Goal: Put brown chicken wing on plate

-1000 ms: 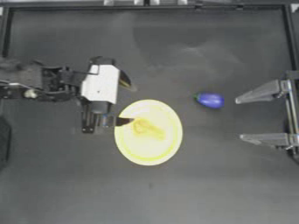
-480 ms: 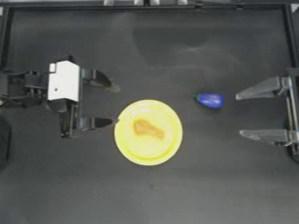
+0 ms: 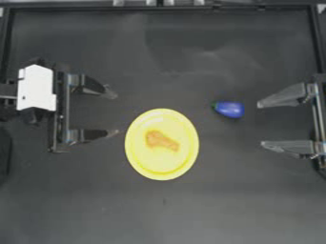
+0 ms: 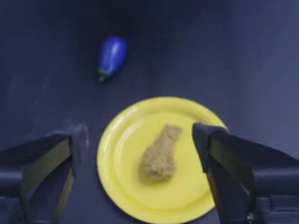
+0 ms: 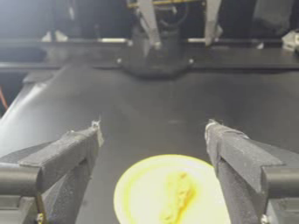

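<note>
The brown chicken wing lies in the middle of the pale yellow plate at the table's centre. It also shows on the plate as a lumpy brown chicken wing in the left wrist view, and as a chicken wing on the plate in the right wrist view. My left gripper is open and empty, drawn back to the left of the plate and apart from it. My right gripper waits open at the right edge.
A small blue rounded object lies on the table between the plate and the right gripper; the same blue object shows beyond the plate in the left wrist view. The table's raised frame runs along the far edge.
My left gripper was over the plate's left rim a second ago. It has let the chicken wing go on the plate and pulled back to the left, jaws open. The right arm stayed still.
</note>
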Robot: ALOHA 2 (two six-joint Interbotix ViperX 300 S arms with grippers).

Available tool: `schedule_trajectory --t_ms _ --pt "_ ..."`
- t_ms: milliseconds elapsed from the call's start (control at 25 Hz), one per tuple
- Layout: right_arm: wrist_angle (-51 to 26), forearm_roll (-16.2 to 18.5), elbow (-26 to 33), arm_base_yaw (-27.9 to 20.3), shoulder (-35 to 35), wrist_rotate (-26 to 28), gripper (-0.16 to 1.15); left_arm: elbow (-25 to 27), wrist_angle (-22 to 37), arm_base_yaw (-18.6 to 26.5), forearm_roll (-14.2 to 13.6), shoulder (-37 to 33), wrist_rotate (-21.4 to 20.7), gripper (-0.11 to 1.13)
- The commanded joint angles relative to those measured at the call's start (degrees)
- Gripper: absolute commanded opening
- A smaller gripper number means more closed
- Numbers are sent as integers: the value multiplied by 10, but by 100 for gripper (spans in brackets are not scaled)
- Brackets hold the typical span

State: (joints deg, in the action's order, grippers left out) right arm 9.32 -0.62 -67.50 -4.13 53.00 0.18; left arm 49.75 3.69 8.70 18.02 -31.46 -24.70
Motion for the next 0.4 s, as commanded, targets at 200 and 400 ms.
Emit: schedule_trajectory --t_ms 200,400 --pt "2 -1 7 -1 -2 1 100 29 -37 -4 15 -53 1 101" --pt "2 -2 7 -1 -2 1 100 58 -55 -9 18 -83 2 101"
